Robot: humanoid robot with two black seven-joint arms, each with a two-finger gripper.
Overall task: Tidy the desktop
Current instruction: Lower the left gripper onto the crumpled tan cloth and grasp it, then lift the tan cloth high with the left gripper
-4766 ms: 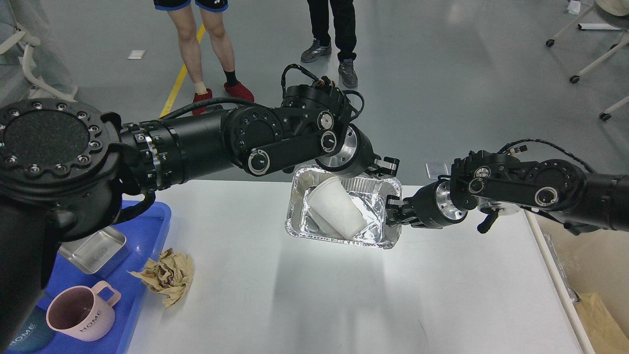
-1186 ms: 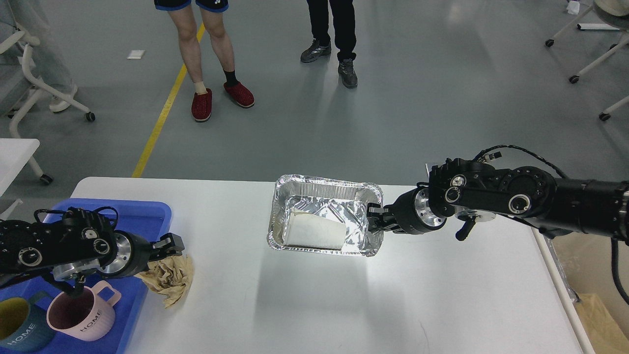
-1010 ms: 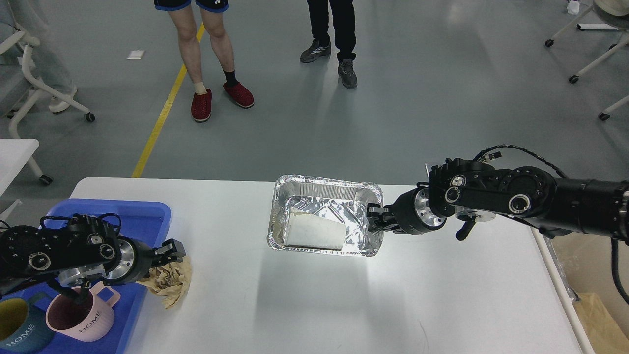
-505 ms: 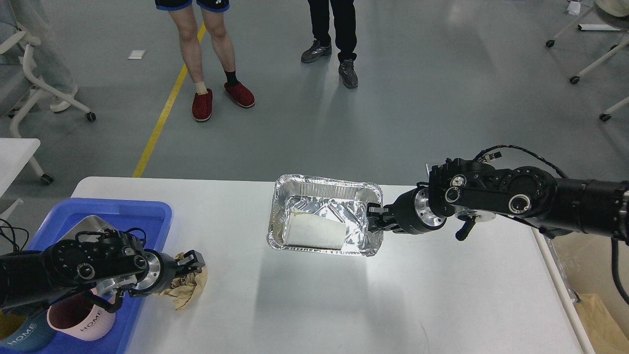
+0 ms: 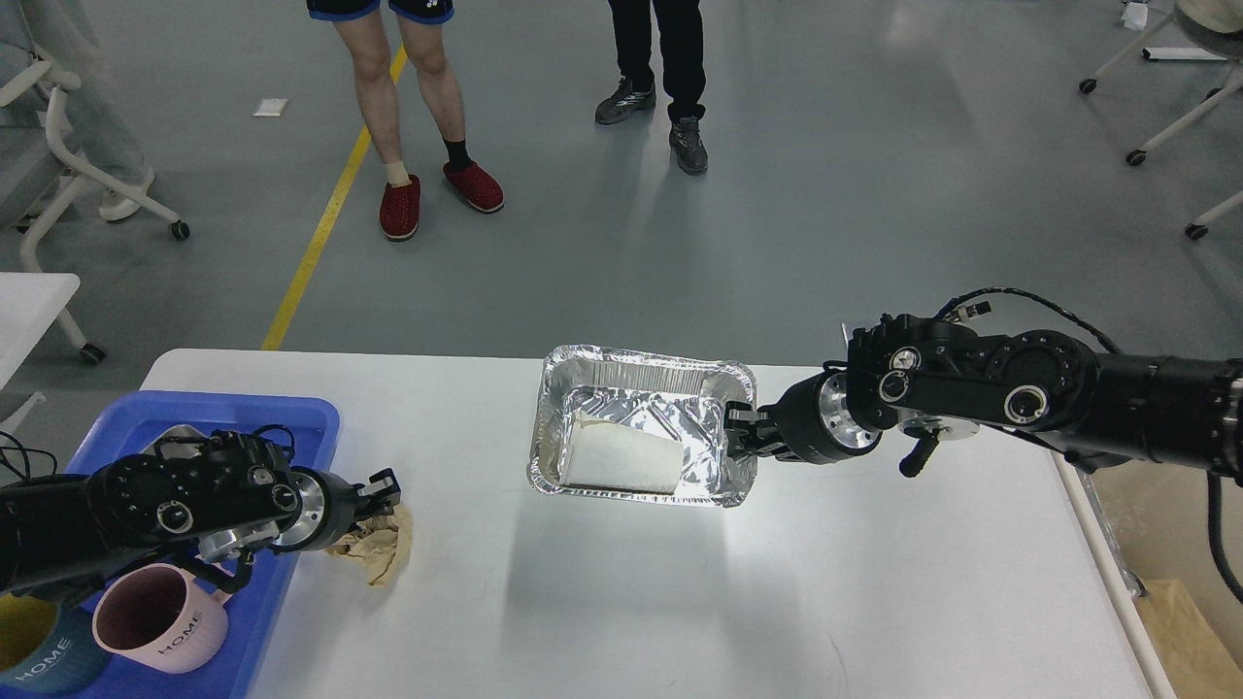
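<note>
The table (image 5: 602,602), broad, white and glossy, fills the lower part of the view, its far edge running behind a foil tray (image 5: 643,374) near the middle of that edge. A white paper cup (image 5: 621,460) lies on its side inside the tray. At the tray's right rim sits the right claw (image 5: 738,439), clenched on that rim, its arm reaching in from the table's right edge. Over by the left edge, a crumpled brown paper wad (image 5: 381,546) lies on the table just beside a blue tray (image 5: 291,419). The left claw (image 5: 381,493) is right on top of the wad, fingers closed on its upper part, gripping it. In the blue tray, towards the near left corner, stand a pink mug (image 5: 160,619) marked HOME and a dark teal mug (image 5: 34,652), with a metal box (image 5: 180,439) further back, mostly hidden by the left arm.
</note>
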